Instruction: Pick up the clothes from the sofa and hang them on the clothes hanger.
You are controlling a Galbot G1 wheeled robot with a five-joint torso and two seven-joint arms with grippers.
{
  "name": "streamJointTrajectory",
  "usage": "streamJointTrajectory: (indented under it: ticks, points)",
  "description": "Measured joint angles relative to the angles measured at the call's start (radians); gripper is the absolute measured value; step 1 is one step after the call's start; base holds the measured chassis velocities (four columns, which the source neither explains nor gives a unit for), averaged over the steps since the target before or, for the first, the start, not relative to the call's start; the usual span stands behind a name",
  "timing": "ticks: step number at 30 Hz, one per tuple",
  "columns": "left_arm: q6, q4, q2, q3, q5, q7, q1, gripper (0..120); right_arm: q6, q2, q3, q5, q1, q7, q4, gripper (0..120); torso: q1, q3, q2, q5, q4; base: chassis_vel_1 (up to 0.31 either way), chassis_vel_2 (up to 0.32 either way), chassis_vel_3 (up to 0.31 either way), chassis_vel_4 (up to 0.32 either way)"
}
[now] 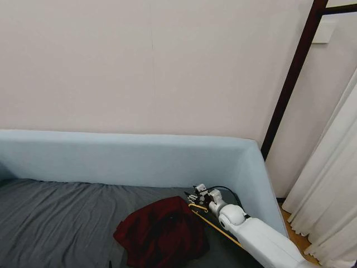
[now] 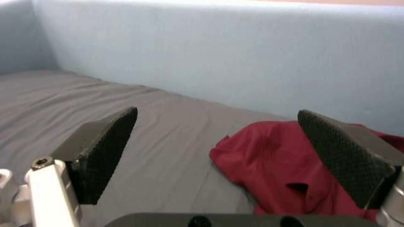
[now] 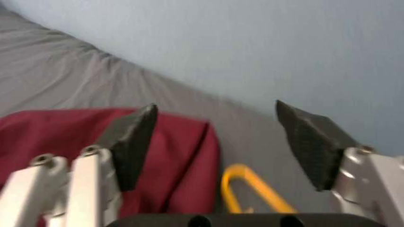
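A dark red garment [image 1: 162, 231] lies crumpled on the grey seat of the sofa [image 1: 56, 215], near its right end. A yellow hanger [image 1: 215, 223] lies along the garment's right edge, one end [image 3: 243, 182] on the seat beside the cloth. My right gripper [image 1: 195, 196] hovers open just above the hanger's end and the garment's far corner [image 3: 183, 156], with nothing between its fingers. My left gripper [image 2: 221, 151] is open and low over the seat, with the red garment [image 2: 284, 165] ahead of it.
The sofa's pale blue backrest [image 1: 128, 159] runs behind the garment and its right armrest [image 1: 259, 184] stands close beside my right arm. A dark door frame [image 1: 290, 84] and white curtains [image 1: 329, 195] lie beyond the armrest. The grey seat stretches bare to the left.
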Motion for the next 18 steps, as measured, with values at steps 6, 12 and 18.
streamJointTrajectory:
  ticks: [6, 12, 18]
  points:
    - [0.018, 0.004, 0.052, 0.015, -0.030, 0.013, -0.017, 100, -0.058, -0.119, 0.112, 0.090, -0.216, 0.031, 0.252, 97, 0.000, 0.000, 0.000, -0.0003, 0.0003, 0.000, 0.000, 0.000, 0.000]
    - [0.014, 0.018, 0.083, 0.016, -0.031, 0.019, -0.019, 100, -0.072, -0.150, 0.189, 0.089, -0.423, 0.031, 0.363, 100, 0.000, 0.000, 0.000, -0.0005, -0.0001, 0.000, 0.000, 0.000, 0.000]
    - [0.010, 0.024, 0.085, 0.018, -0.026, 0.020, -0.016, 100, -0.062, -0.098, 0.206, 0.057, -0.510, -0.012, 0.342, 100, 0.000, 0.000, 0.000, -0.0002, 0.0004, 0.000, 0.000, 0.000, 0.000]
